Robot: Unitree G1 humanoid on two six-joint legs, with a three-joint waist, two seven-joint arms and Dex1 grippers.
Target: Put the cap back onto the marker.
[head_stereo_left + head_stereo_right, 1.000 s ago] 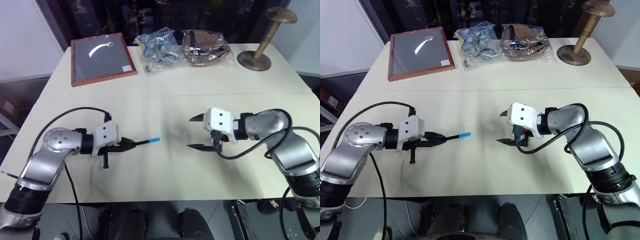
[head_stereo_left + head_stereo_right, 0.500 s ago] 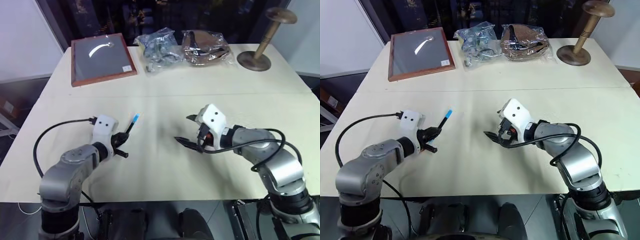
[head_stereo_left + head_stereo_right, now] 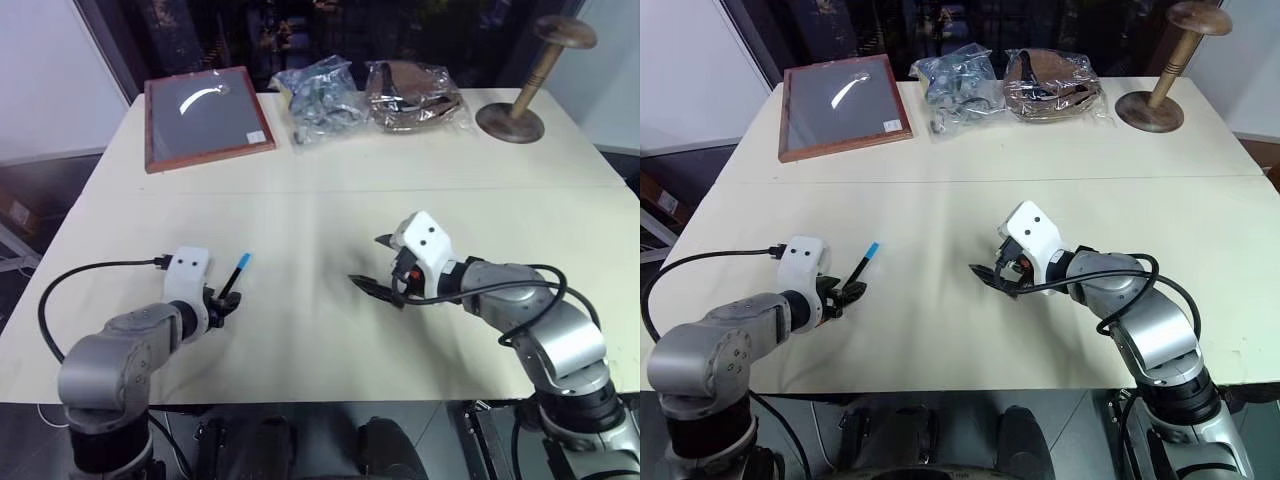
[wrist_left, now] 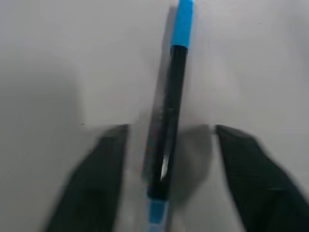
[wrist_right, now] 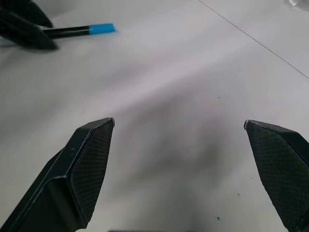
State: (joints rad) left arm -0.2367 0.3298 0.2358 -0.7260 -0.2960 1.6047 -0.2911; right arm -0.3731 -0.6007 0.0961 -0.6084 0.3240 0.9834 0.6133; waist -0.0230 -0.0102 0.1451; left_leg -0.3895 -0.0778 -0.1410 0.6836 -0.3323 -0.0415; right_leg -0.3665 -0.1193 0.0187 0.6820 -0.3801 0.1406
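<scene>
The marker (image 4: 166, 125) is a thin black pen that lies lengthwise between the two fingers of my left gripper (image 3: 222, 300), near the table's front left. The fingers (image 4: 91, 183) stand apart on either side of it and do not touch it. The bright blue cap (image 3: 243, 262) sits on the marker's far end, pointing away from me, and it also shows as the cap (image 5: 101, 28) in the right wrist view. A small light blue bit shows at the marker's near end. My right gripper (image 3: 366, 262) hovers open and holds nothing, to the right of the marker.
At the back of the cream table (image 3: 330, 200) are a wooden-framed panel (image 3: 205, 115), two plastic bags (image 3: 320, 95) of items and a wooden stand (image 3: 520, 110). A black cable (image 3: 90, 275) loops beside my left arm.
My left gripper has rolled, sunk toward the table and opened, letting go of the marker, which now points away instead of rightward. My right gripper has turned and stays open.
</scene>
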